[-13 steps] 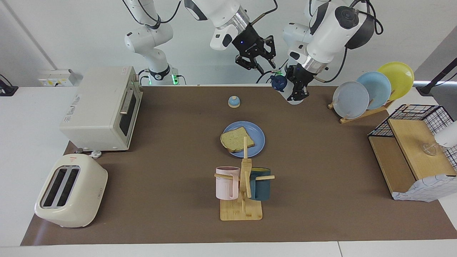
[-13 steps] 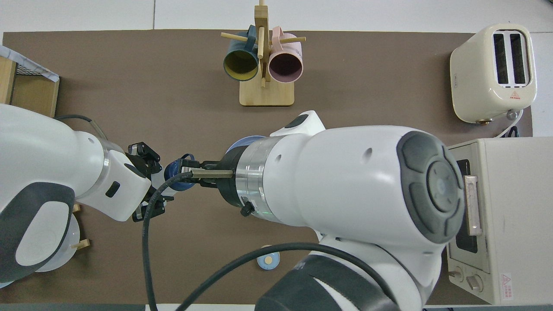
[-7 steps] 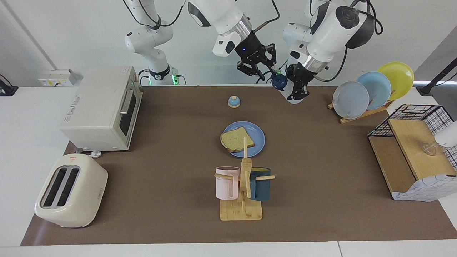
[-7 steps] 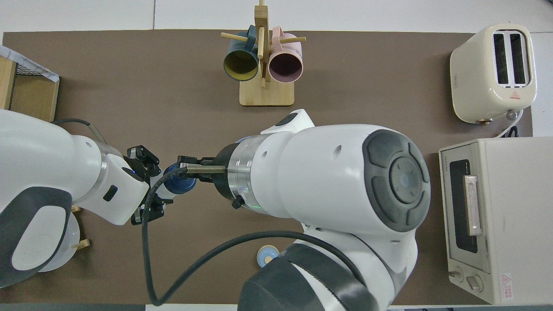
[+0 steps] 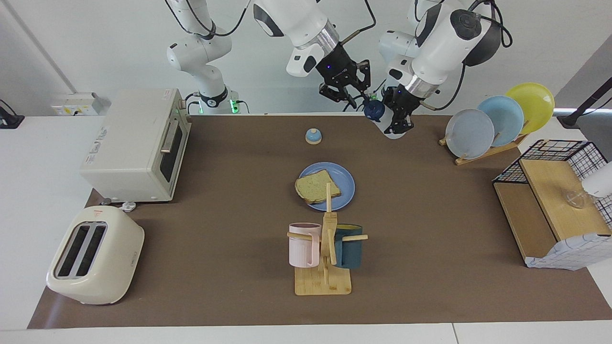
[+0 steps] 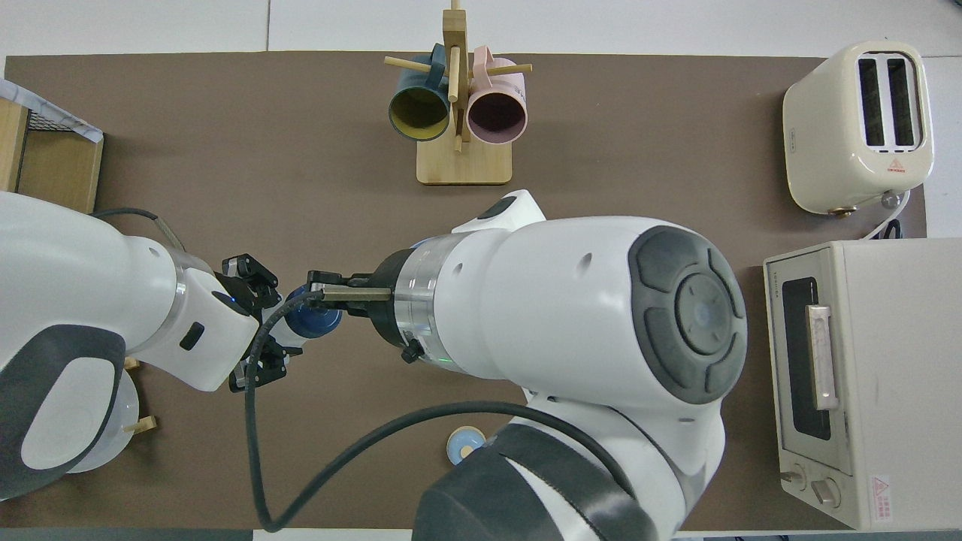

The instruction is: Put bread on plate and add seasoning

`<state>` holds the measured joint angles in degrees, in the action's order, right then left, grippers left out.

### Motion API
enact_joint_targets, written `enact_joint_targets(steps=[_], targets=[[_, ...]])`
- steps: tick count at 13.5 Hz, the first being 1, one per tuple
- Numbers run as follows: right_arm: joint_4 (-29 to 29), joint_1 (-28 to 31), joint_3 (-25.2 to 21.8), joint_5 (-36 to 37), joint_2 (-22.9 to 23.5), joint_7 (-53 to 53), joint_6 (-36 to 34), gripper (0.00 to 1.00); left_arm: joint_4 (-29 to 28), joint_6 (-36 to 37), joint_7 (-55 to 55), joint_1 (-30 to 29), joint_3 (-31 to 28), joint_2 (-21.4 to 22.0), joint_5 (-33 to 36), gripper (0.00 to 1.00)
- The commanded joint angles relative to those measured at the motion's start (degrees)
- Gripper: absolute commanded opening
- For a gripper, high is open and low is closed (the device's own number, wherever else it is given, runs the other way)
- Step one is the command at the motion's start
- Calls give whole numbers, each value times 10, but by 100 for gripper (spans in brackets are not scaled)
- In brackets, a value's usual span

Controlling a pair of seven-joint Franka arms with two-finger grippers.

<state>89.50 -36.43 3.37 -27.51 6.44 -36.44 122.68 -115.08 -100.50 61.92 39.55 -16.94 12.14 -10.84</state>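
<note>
Bread (image 5: 317,186) lies on plate (image 5: 329,186) mid-tabletop. Left pincer (image 5: 399,123) grips the seasoning (image 5: 380,116) body, raised near the robots' edge. Right pincer (image 5: 353,93) has closed in over the last second, fingers now spread at the navy cap; uncapping looks next, seasoning not yet added

The bench (image 5: 430,229) carries a brown mat (image 5: 229,229). On the mat — a plate (image 5: 345,184), toaster (image 5: 94,255), oven (image 5: 136,145), mug stand (image 5: 323,281), plate rack (image 5: 483,154) and small dome (image 5: 313,136).
</note>
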Motion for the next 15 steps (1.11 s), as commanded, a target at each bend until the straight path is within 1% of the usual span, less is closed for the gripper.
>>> enact_joint_targets(steps=[1,4,6,15], targets=[[0,-3,0,11,-2,-21,7,32,-20,-16,8,4,-6,19,-8,0],[1,-4,0,11,-2,-25,16,32,-21,-17,8,3,-6,20,-16,0],[2,-19,0,12,1,-30,23,32,-21,-17,8,3,-6,20,-16,0],[-6,-9,-1,15,5,-31,15,32,-21,-17,8,2,-6,20,-17,0]])
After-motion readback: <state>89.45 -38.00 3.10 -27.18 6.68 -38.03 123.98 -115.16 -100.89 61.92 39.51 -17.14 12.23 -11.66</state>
